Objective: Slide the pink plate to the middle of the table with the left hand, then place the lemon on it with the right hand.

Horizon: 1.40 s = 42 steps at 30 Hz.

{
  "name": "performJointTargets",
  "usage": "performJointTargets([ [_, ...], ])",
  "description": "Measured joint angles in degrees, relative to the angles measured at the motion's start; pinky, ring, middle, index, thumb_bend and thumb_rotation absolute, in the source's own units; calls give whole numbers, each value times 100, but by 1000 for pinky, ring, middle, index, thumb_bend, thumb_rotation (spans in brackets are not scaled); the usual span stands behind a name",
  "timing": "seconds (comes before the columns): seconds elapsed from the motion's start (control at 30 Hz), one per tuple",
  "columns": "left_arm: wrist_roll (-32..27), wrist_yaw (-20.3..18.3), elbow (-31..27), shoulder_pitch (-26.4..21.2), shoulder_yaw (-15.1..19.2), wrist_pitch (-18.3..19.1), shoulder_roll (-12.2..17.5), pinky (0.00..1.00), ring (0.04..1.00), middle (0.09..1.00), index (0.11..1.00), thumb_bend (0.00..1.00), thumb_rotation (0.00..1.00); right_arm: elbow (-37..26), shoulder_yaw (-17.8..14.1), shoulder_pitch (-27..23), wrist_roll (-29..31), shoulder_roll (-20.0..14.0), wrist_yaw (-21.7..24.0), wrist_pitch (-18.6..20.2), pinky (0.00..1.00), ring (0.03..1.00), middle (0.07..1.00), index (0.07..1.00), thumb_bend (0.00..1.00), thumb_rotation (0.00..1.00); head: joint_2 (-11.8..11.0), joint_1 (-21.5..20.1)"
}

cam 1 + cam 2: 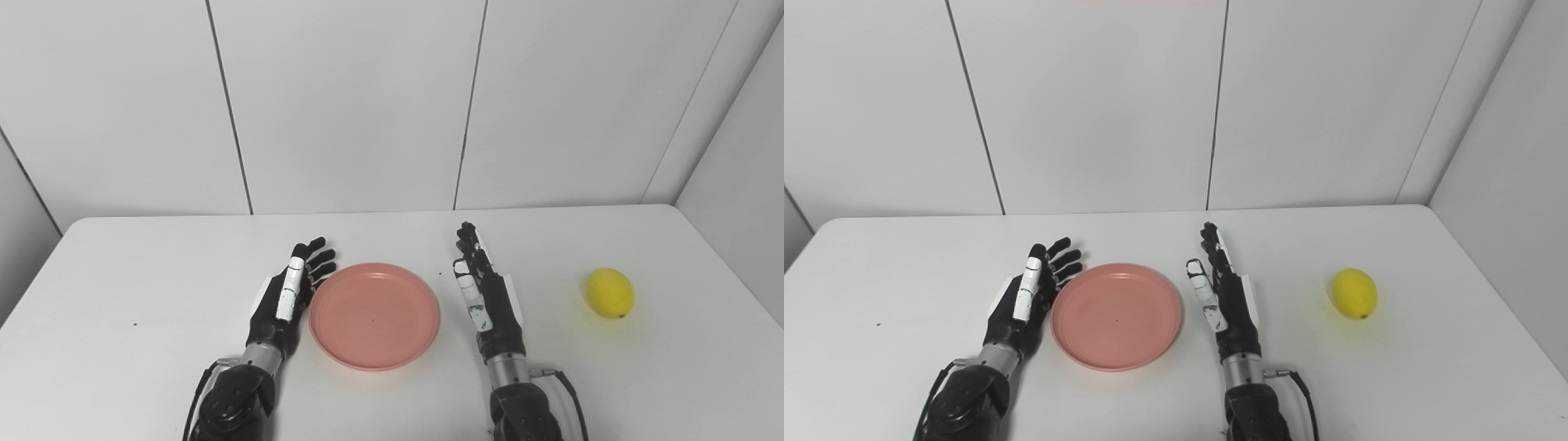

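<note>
The fingers of the left hand are stretched out and spread apart, and they hold nothing. Their tips point toward 1 o'clock and lie just beside the rim of the pink plate, at about its 10 o'clock side; whether they touch the rim, I cannot tell. The palm stands on its edge and faces the plate.

The fingers of the right hand are also straight and open, pointing toward 12 o'clock, and they grip nothing. This hand stands on its edge too, near the plate at its 3 o'clock side, with a narrow strip of bare surface between them.

The pink plate lies flat on the white worktop, about in the middle of it, between the two hands, and there is nothing on it. The lemon lies on the worktop at 3 o'clock from the right hand, well apart from it and from the plate, well short of the right edge. Both forearms come in from the 6 o'clock edge. Behind the worktop stands a white panelled wall.
</note>
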Motion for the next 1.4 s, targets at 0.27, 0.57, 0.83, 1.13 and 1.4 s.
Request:
performJointTargets([
  [0.27, 29, 56, -41, 45, 3, -16, -14, 867, 875, 875, 879, 681, 1000, 8, -1, -13, -19, 50, -16, 39, 1000, 961, 950, 949, 802, 950, 62, 104],
  [0.57, 158, 223, -37, 111, 3, -237, -128, 894, 904, 906, 902, 639, 1000, -79, 3, 45, -54, 57, -16, 161, 998, 946, 941, 944, 773, 950, 88, 272],
  [0.83, 366, 423, 51, 183, -42, -612, -191, 887, 899, 908, 901, 632, 1000, -124, 4, 70, -42, 55, -11, 232, 1000, 962, 947, 950, 788, 963, 18, 456],
  [1.13, 656, 735, 143, 201, -97, -836, -361, 901, 915, 927, 929, 635, 1000, -199, -2, 122, 69, 10, 13, 236, 993, 945, 938, 945, 761, 940, 36, 685],
  [1.4, 629, 845, -309, 402, -76, -392, -609, 981, 973, 990, 996, 600, 1000, -265, -16, 162, 134, -72, 26, 240, 976, 934, 929, 937, 733, 937, 70, 835],
])
